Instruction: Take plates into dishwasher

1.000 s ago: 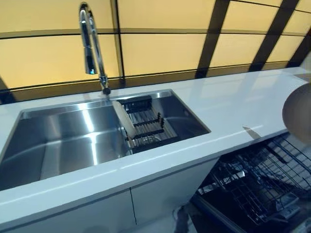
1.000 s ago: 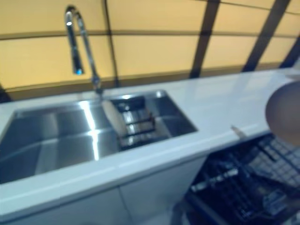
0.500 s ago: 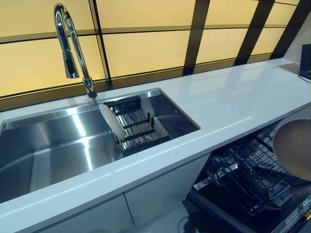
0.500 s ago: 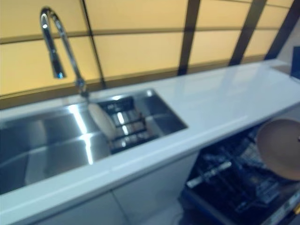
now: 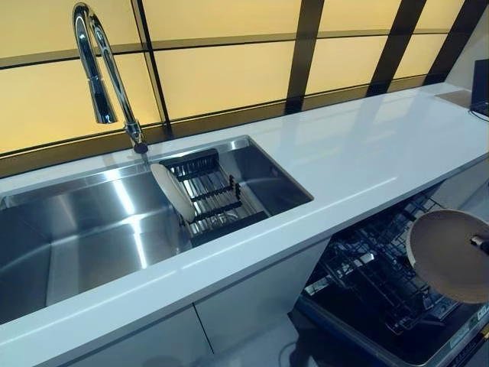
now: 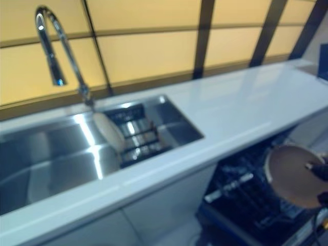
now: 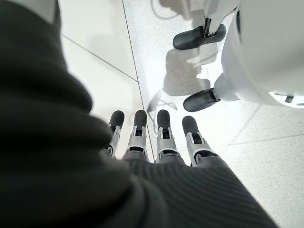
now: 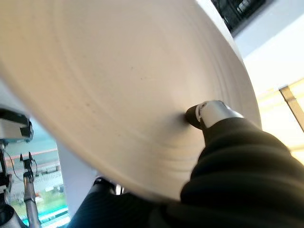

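Nearest the robot, the right hand (image 5: 480, 243) pinches a beige plate (image 5: 448, 254) at its rim, the thumb pressed onto the plate's face as the right wrist view shows. A second ago this plate showed only as a cut-off shape at the far right edge, level with the table; half a second ago it had dropped below the table's front edge; now it hangs lower and further in, directly over the black wire rack (image 5: 380, 269) of the open dishwasher (image 5: 344, 321). The whole scene has also slid leftward across the views, so the head has turned toward the dishwasher as well. That suggests the carry is nearly over and the plate is about to be lowered between the rack's prongs.

The left hand (image 7: 156, 137) hangs idle at the robot's side over the floor, fingers straight and empty.

Further back, across the white table (image 5: 359, 157), a second plate (image 5: 173, 192) stands on edge in the drying rack (image 5: 214, 199) inside the steel sink (image 5: 92, 229), below the tap (image 5: 99, 73). It is probably the next one to fetch.
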{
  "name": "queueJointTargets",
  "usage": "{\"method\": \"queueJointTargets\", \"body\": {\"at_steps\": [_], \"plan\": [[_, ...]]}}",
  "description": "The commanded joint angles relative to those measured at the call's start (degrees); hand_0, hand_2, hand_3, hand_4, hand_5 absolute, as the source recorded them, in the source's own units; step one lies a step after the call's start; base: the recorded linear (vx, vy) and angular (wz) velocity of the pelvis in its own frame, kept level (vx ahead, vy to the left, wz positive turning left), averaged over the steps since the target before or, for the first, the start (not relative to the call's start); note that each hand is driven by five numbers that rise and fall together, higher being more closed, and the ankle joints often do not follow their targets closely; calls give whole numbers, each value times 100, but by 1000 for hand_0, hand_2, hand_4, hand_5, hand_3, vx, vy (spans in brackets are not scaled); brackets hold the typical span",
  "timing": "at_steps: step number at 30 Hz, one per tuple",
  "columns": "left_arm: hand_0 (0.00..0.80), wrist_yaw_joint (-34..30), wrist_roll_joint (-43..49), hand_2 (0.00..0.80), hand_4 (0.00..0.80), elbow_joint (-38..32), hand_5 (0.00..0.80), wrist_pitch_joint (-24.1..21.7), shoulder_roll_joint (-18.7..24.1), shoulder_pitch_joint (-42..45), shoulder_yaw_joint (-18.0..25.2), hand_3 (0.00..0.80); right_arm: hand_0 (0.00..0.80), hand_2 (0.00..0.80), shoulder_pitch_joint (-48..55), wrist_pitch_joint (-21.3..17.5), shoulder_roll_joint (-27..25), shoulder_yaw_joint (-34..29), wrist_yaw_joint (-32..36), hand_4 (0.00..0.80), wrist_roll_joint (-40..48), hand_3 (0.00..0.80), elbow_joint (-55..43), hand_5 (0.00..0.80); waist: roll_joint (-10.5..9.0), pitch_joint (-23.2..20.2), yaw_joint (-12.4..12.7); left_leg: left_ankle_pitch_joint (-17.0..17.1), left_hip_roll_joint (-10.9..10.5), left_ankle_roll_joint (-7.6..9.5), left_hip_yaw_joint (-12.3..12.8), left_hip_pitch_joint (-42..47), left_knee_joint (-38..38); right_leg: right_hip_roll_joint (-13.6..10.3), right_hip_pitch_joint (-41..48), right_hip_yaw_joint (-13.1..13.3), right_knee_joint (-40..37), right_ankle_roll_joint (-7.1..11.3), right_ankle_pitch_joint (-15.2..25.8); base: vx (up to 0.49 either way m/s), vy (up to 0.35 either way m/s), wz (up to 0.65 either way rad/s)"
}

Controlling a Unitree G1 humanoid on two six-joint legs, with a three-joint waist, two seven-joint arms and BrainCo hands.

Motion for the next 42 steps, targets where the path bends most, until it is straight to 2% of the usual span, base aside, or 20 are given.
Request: {"method": "queueJointTargets", "body": {"at_steps": [1,12,17,28,42], "plan": [[0,33,167,0,0,48,0,-116,110,-147,-8,0,800,800,-633,-276,70,6,-560,800,-597,800,-71,800,-25,39,273,-663,123,218,-28,279,36,-128,-59,-405,18,535,17,-10,-36,1],[0,0,188,0,0,-137,0,-83,125,-135,-164,0,800,800,-1248,-148,360,964,-1299,800,-1031,800,587,800,129,108,471,-604,115,198,-186,204,36,-169,-64,-572,18,501,-22,-9,-17,2],[0,37,163,0,0,-242,0,-65,93,-141,-273,0,800,800,-1631,-37,398,1398,-1782,800,-1671,800,957,800,205,118,569,-587,119,188,-261,163,36,-186,-72,-627,17,490,-44,-6,-14,3],[0,20,104,0,0,-385,0,30,84,-146,-324,0,800,800,-1996,265,467,2085,-1886,800,-2199,800,1591,800,313,125,705,-534,117,159,-438,69,36,-214,-83,-719,17,456,-92,-5,-6,5],[0,-84,74,0,0,-438,0,35,126,-206,-416,0,800,800,-2111,513,931,2667,-2043,800,-1723,800,2483,800,346,158,824,-510,107,159,-524,49,36,-239,-67,-762,17,442,-100,-5,1,2]]}}
